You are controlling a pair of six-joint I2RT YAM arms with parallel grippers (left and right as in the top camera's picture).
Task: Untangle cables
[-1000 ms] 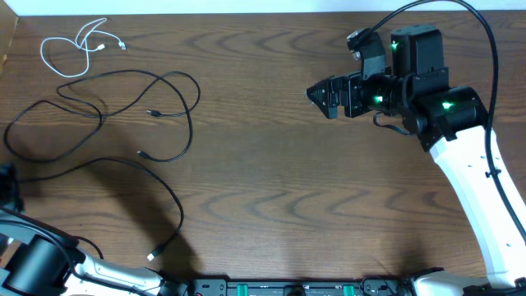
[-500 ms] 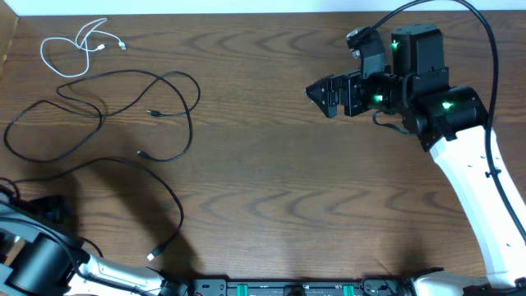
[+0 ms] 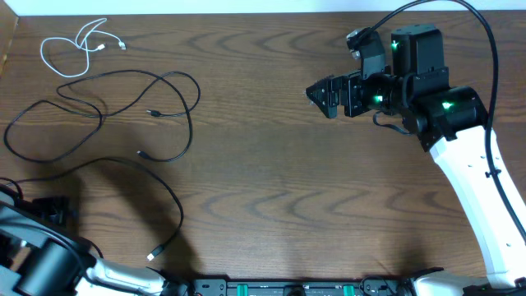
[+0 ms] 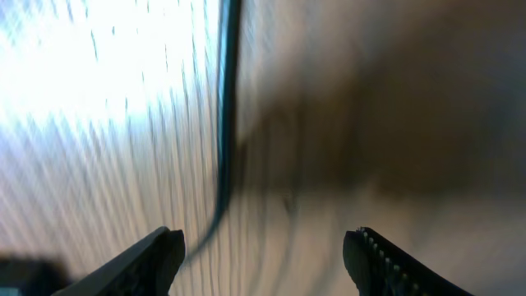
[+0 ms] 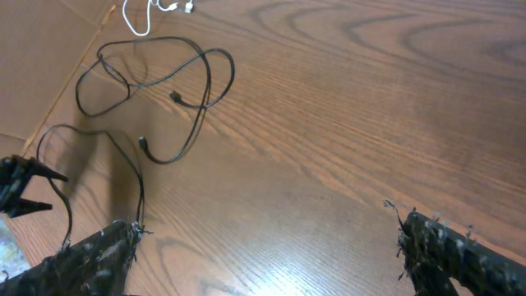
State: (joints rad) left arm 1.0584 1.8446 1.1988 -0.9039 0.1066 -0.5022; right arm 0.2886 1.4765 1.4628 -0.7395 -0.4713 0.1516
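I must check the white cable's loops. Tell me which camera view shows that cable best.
The overhead view: the white cable lies whole there, loops and plug ends visible. The right wrist view catches only part of the cable, cut by the top edge. The left wrist view shows none of it.

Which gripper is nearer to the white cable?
Left. The left gripper is below the white cable in the overhead view; the right gripper is far off to its right.

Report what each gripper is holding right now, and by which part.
Nothing is held. The left gripper hangs open over a black cable, not clamped on it. The right gripper is open and empty.
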